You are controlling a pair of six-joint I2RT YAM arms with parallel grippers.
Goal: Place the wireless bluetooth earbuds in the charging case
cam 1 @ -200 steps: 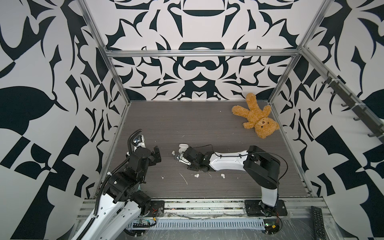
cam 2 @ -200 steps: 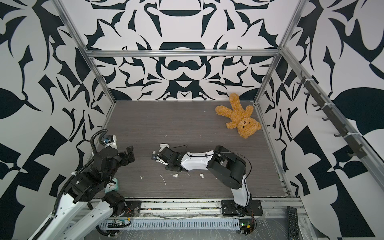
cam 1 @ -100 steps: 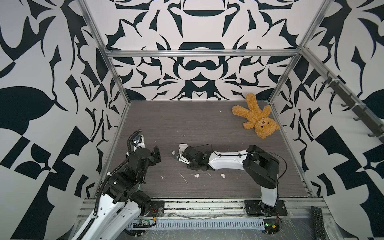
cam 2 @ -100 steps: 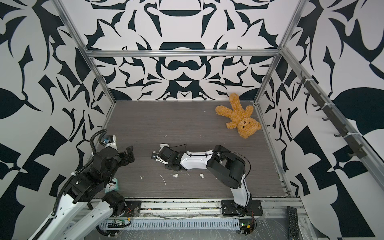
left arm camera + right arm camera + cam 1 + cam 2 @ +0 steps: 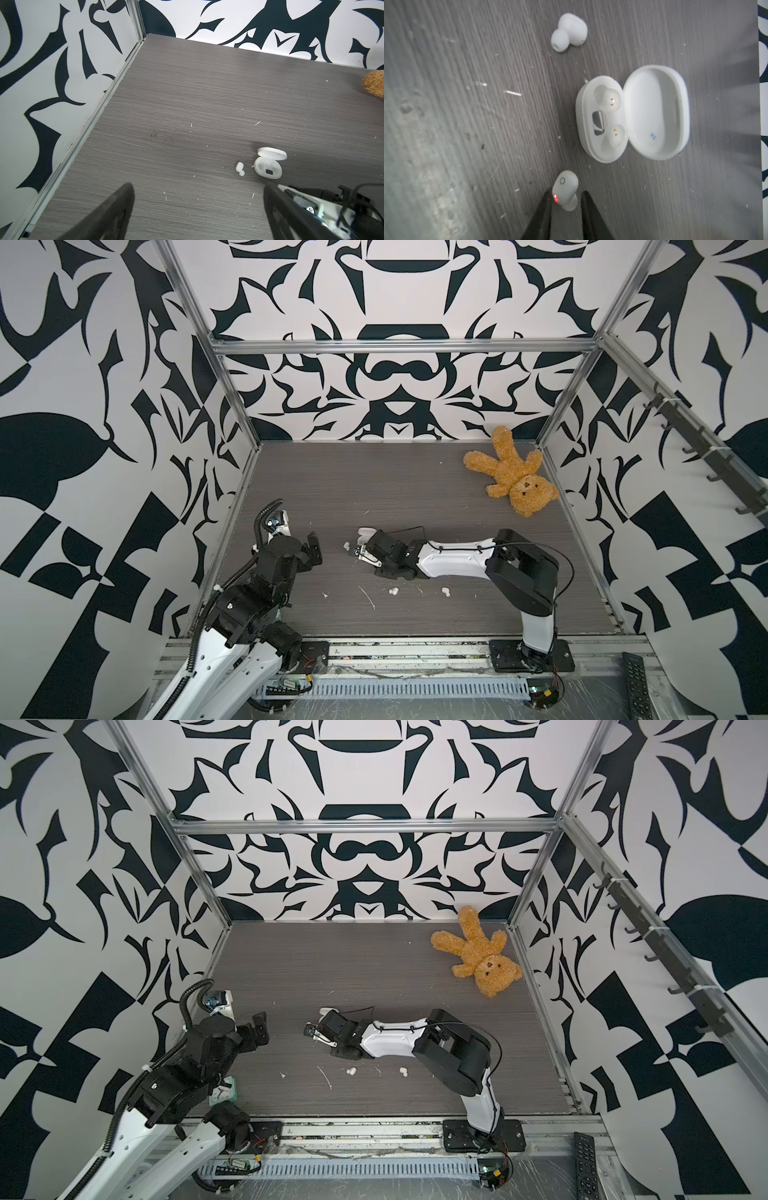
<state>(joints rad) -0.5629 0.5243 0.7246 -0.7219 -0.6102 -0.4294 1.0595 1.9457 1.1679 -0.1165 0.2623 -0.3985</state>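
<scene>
— Lying open on the bench, how is the charging case shown?
— It is shown with the lid folded back beside the base and both wells bare, in the right wrist view.
— What is framed by the right jaws?
— A lit earbud, marked by a red light, is framed between them, near the case but apart from it. The jaws are drawn close around it; whether it is truly pinched cannot be told.
— What else is laid out?
— A second earbud is laid on the bench just beside the case, touched by nothing. A third earbud and a fourth earbud are seen in both top views nearer the front edge, beside the right arm, apart from each other.
— And the left jaws?
— They are held spread wide, raised over the bench at the left side. A teddy bear is seen lying in the far right corner.
</scene>
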